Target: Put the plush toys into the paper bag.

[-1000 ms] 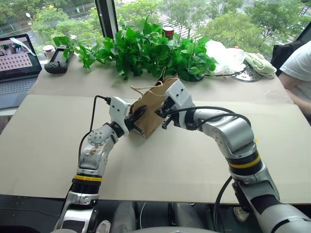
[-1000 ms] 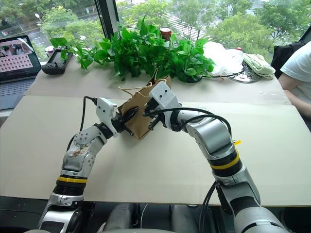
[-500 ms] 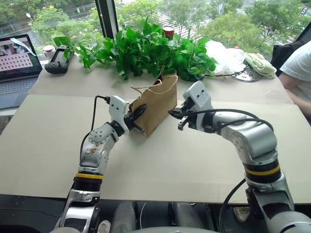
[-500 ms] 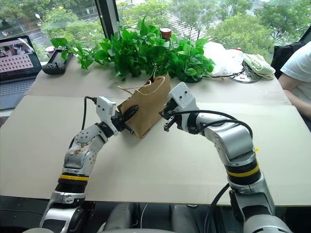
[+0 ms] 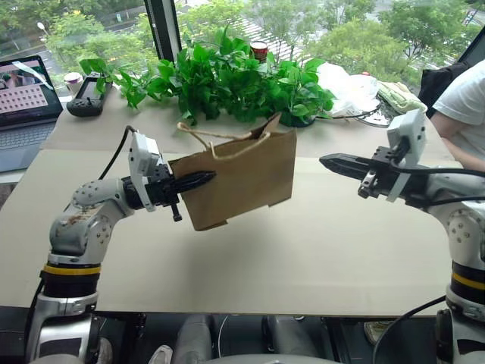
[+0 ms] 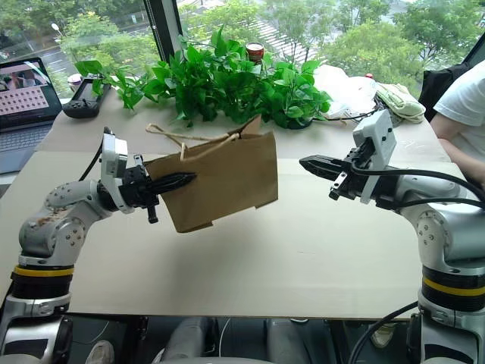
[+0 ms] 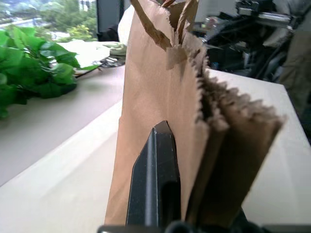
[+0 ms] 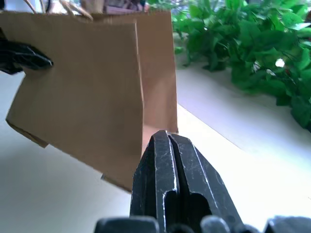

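My left gripper is shut on the side edge of the brown paper bag and holds it up over the table, slightly tilted, its cord handles on top. In the left wrist view a black finger presses flat against the bag's folded side. My right gripper hovers to the right of the bag, apart from it, shut with nothing in it. Its closed fingertips point at the bag. The plush toys are out of view.
Leafy plants line the back of the table, with a red can behind them. A laptop and a handheld console lie far left. A white plastic bag, a cloth and a person's sleeve are at the back right.
The right gripper has pulled away from the bag and swung far right. The left arm has swung left and up, carrying the bag with it, and now points rightwards.
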`<state>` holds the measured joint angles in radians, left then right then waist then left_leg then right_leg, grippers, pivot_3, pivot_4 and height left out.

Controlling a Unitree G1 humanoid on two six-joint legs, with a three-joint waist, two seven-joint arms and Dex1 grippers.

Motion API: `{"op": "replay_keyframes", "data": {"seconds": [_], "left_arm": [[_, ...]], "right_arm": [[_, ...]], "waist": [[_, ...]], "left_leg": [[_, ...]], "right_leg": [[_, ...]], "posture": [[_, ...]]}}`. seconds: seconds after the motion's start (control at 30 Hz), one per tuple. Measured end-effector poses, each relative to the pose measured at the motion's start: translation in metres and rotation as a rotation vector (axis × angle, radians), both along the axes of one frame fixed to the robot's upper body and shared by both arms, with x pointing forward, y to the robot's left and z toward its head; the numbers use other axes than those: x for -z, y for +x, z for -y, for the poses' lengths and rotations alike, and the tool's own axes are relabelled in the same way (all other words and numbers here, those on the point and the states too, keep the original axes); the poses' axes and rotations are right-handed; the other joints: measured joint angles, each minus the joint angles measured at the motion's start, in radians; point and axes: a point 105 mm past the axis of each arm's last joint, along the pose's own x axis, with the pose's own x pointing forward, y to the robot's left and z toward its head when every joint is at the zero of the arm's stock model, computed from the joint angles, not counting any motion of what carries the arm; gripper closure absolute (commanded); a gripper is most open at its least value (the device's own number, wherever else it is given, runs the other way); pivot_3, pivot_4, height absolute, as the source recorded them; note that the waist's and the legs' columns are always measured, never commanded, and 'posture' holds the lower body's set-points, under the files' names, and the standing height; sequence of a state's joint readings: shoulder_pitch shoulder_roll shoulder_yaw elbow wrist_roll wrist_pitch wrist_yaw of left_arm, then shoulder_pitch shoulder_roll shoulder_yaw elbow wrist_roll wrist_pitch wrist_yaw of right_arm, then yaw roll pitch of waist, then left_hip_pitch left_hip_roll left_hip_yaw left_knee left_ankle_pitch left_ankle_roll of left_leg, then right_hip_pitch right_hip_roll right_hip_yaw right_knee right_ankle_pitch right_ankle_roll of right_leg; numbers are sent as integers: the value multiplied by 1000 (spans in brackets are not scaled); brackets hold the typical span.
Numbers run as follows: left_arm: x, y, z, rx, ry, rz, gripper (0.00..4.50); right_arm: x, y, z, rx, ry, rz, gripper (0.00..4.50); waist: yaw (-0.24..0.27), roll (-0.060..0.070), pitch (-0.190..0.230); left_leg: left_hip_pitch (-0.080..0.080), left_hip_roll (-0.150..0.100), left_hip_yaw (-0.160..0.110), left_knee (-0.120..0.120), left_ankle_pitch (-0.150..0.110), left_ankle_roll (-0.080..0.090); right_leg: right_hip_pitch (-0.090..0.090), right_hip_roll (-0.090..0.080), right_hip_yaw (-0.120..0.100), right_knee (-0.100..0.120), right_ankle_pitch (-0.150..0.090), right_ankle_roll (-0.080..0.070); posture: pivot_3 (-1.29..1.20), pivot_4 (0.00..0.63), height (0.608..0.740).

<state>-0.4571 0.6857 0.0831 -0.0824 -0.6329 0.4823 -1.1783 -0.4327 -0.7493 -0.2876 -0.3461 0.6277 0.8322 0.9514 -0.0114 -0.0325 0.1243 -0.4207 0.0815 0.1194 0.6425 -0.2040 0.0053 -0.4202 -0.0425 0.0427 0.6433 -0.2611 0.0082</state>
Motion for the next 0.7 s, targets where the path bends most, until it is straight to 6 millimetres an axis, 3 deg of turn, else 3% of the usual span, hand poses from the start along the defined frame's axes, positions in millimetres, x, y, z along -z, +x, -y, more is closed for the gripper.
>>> {"op": "replay_keyframes", "data": {"seconds": [0.17,0.3,0.7], "left_arm": [[-3,1,-7,119,76,8,4464],[7,2,-5,203,144,6,4464],[40,6,17,304,158,25,4464]], "right_arm": [[7,-19,2,-103,-20,-59,4500],[2,-29,4,-162,-24,-69,4500],[2,-30,8,-176,-57,-104,4500]], "waist": [[10,0,0],[13,0,0],[13,0,0]], "left_leg": [[-2,-1,0,0,0,0],[-2,-1,0,0,0,0],[-2,-1,-1,1,0,1]], "right_leg": [[0,0,0,-2,0,0],[-1,0,0,-2,0,0],[-1,0,0,-1,0,0]], "posture": [[0,150,740],[0,150,740],[0,150,740]]}}
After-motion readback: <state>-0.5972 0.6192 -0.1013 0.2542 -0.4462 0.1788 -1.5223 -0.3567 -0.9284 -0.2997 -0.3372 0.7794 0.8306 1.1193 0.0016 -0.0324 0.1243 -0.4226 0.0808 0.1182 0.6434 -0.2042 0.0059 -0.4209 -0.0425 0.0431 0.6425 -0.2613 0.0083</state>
